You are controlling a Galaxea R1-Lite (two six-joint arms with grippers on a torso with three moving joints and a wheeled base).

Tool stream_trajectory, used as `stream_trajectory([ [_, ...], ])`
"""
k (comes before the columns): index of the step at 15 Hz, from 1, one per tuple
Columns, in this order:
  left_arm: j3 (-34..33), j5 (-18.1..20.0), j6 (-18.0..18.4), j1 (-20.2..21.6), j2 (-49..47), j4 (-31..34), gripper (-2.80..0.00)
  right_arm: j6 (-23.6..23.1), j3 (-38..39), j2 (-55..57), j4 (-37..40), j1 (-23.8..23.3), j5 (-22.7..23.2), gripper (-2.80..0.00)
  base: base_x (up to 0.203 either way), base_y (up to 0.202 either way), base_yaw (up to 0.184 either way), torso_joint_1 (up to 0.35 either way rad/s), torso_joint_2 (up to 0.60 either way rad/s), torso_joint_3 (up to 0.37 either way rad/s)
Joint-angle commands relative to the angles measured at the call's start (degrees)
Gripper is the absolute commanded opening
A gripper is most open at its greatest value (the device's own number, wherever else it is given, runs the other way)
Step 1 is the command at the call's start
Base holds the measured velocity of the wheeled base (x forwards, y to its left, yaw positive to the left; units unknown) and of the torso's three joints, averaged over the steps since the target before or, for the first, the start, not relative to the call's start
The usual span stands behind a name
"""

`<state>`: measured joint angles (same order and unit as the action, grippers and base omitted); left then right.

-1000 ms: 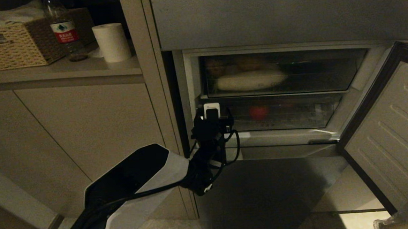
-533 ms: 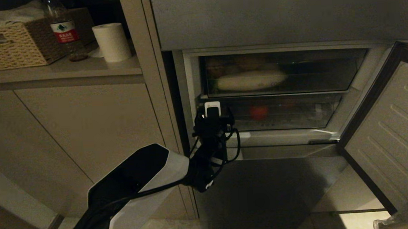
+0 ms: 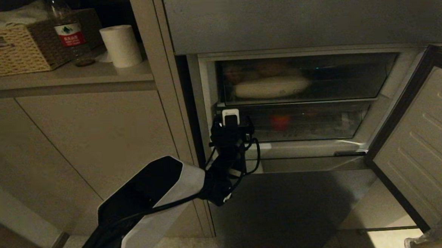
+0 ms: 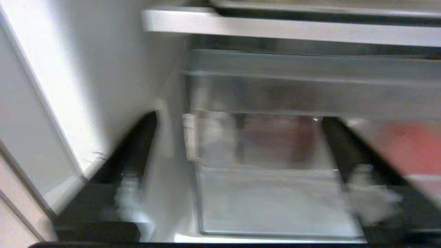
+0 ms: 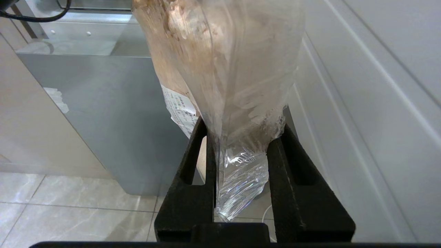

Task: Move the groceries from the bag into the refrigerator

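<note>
Right wrist view alone: right pincer (image 5: 241,144) pinching clear pack (image 5: 227,69); left pincer (image 4: 237,179) spread.

Left wrist view smeared, drawer (image 4: 275,193) contents unreadable, in right wrist view clear food pack (image 5: 224,69) cut off above, label print illegible

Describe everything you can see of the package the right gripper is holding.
The clear plastic package holds pale beige-brown lumps and bears a white printed label on one side. Its wrap looks thin, crinkly and glossy. The right gripper pinches its gathered end between its black fingers, and the bulk stands out beyond them. It hangs free beside the refrigerator's open door; nothing else appears to touch it.
</note>
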<state>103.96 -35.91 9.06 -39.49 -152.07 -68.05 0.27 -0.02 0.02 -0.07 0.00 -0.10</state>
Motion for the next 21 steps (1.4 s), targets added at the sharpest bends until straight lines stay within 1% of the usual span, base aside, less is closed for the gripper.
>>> stream_trajectory([
  [1, 0.0, -0.1, 0.1, 0.5, -0.2, -0.4, -2.80, 0.0, 0.0, 0.0, 0.0, 0.0, 0.0, -2.80, 0.000, 0.000, 0.000, 0.000, 0.00, 0.000],
  [6, 0.0, -0.1, 0.1, 1.4, -0.1, -0.4, -2.80, 0.0, 0.0, 0.0, 0.0, 0.0, 0.0, -2.80, 0.000, 0.000, 0.000, 0.000, 0.00, 0.000],
  [15, -0.7, -0.1, 0.0, 1.6, 0.8, -0.5, -2.80, 0.0, 0.0, 0.0, 0.0, 0.0, 0.0, -2.80, 0.000, 0.000, 0.000, 0.000, 0.00, 0.000],
  [17, -2.0, -0.1, -0.1, 1.5, 1.3, -0.9, -2.80, 0.0, 0.0, 0.0, 0.0, 0.0, 0.0, -2.80, 0.000, 0.000, 0.000, 0.000, 0.00, 0.000],
  [21, -7.4, -0.2, -0.6, 1.1, 2.9, -3.6, -2.80, 0.0, 0.0, 0.0, 0.0, 0.0, 0.0, -2.80, 0.000, 0.000, 0.000, 0.000, 0.00, 0.000],
])
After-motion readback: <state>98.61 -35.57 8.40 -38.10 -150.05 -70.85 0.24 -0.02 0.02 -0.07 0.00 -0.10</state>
